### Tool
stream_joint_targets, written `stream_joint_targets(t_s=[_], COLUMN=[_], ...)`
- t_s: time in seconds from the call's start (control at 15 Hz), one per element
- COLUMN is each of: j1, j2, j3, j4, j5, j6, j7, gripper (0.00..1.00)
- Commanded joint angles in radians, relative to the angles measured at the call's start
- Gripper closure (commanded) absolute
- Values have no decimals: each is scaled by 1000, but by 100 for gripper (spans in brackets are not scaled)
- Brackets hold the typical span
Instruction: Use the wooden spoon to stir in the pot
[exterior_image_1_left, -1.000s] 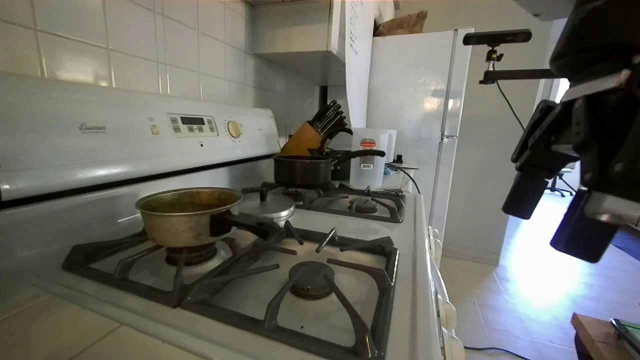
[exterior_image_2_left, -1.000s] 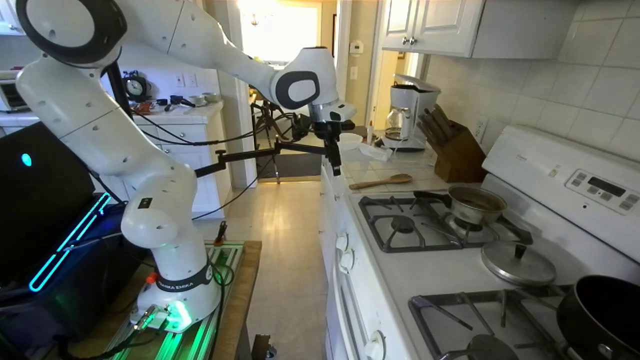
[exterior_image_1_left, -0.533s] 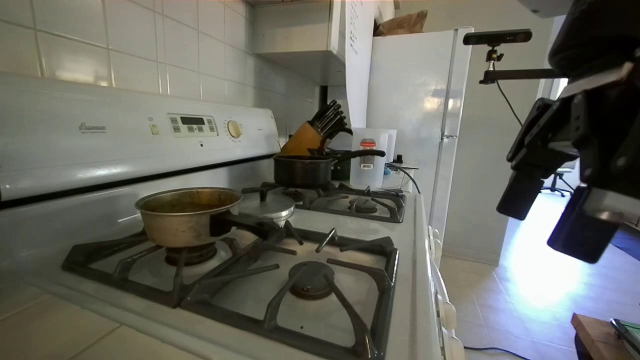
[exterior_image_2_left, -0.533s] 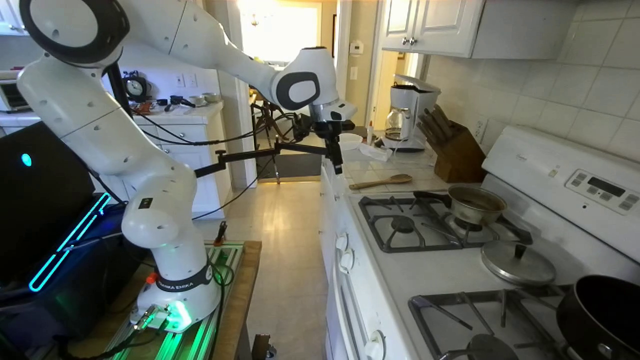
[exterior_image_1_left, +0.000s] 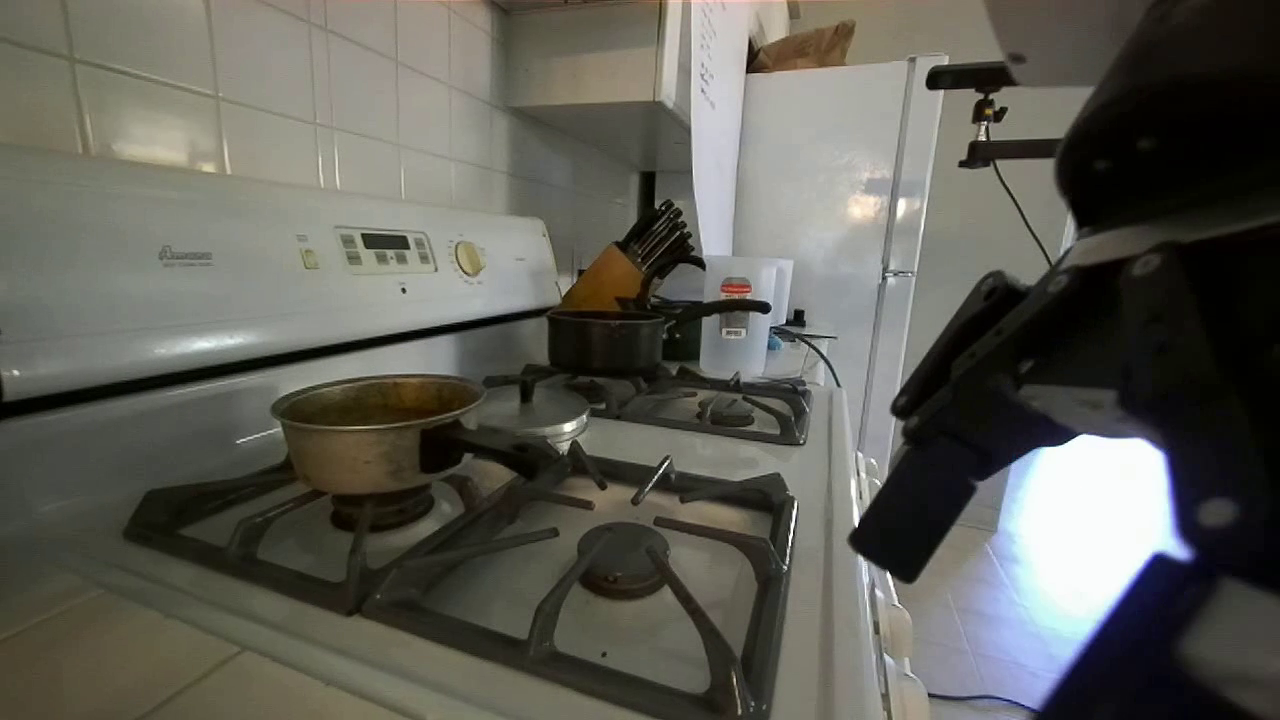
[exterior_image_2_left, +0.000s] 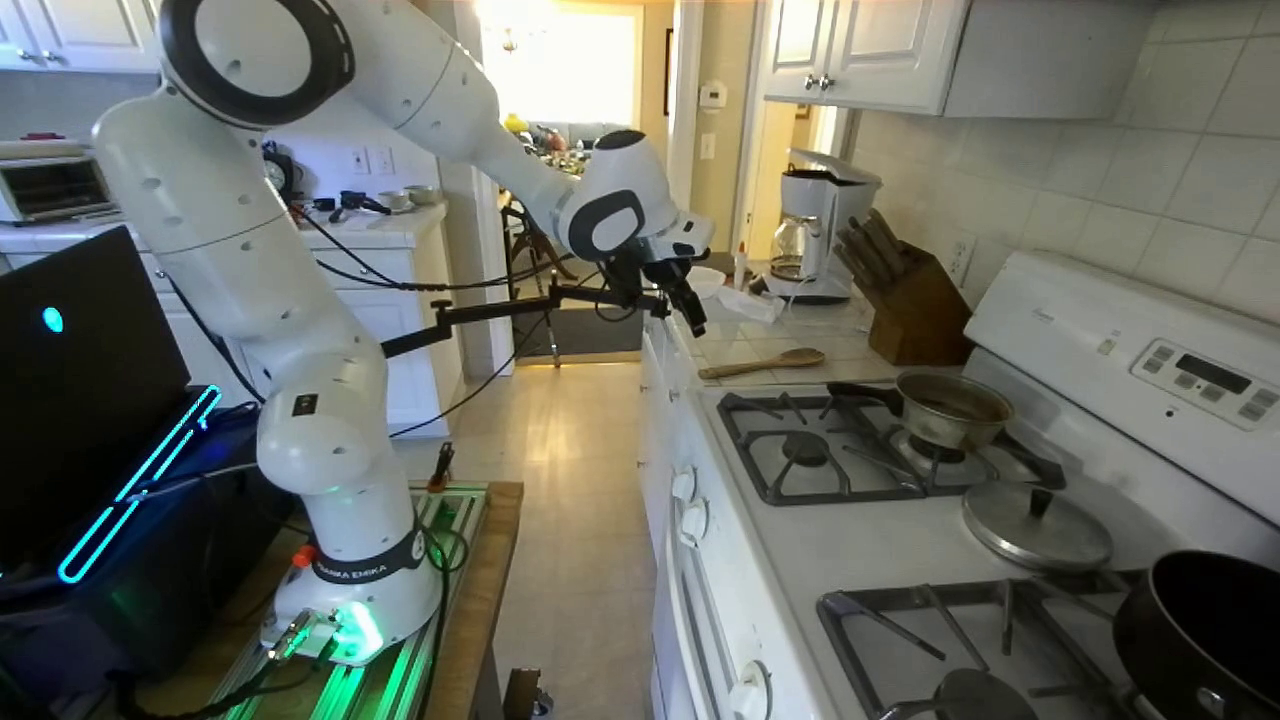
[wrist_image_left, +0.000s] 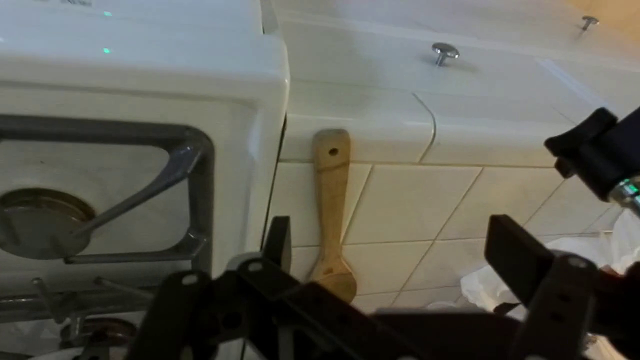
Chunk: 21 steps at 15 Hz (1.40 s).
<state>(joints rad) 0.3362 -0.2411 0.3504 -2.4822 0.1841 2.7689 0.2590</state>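
Wooden spoon (wrist_image_left: 331, 220): on table (wrist_image_left: 410, 200), clear of spread fingers (wrist_image_left: 278, 242); in wrist view between them, nearer the nine-o'clock one, handle (wrist_image_left: 332, 172) towards twelve.

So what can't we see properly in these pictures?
Wrist view: bowl end of the wooden spoon, partly behind the gripper.
In an exterior view: inside bottom of the brass pot, behind its near wall.
In an exterior view: part of the black pot, cut off by the right edge.
In an exterior view: tiny print on the stove panel, too blurred to read.

White tiled wall (exterior_image_1_left: 265, 90), glossy pale floor (exterior_image_2_left: 570, 540).
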Motion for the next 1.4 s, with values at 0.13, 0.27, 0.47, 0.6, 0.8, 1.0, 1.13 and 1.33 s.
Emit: stream_joint_targets(t_s=[0.13,0.27,0.47,0.6,0.8,1.0,1.13,1.33], j1=[0,-15,-2,-2,11,31,28,13], j2=[153,193,180,186,220,287,333,388], j3=[-17,-5,-16,-16,-10,0,7,-1], j4=[5,5,0,0,8,31,48,81], j5=[-12,-40,-20,-21,-5,-2,-27,-102], j6=[318,389,364,369,392,446,488,540], j7=[-80,-70,-64,-65,-96,-133,-158,-173], gripper=[0,0,0,0,0,0,0,0])
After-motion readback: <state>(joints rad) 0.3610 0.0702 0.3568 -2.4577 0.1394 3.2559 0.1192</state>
